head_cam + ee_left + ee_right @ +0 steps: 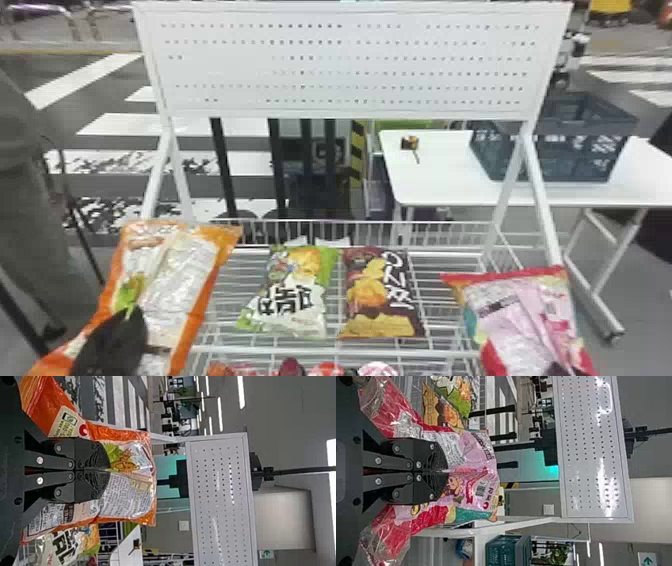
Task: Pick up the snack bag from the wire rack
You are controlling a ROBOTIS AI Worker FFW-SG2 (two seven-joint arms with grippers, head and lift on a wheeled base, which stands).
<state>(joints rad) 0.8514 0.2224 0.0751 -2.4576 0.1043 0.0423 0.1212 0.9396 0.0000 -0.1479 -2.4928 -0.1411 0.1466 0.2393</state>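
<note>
Head view had the wire rack at 6 o'clock, and at 8 o'clock the left gripper held an orange snack bag up at the rack's side. At 4 o'clock the right gripper had hold of a pink-and-red snack bag. Between the 2 held bags, 2 more lay on the wires: a green-and-white snack bag toward 7 o'clock and a brown snack bag toward 5 o'clock, just beside it.

In the left wrist view, the left gripper's 2 fingers were closed together, pinching the orange film. In the right wrist view, the right gripper was likewise closed, its 2 fingers creasing the pink film between them.

A white perforated panel rose at 12 o'clock behind the rack. Near 3 o'clock stood a white counter, bearing a dark crate.
</note>
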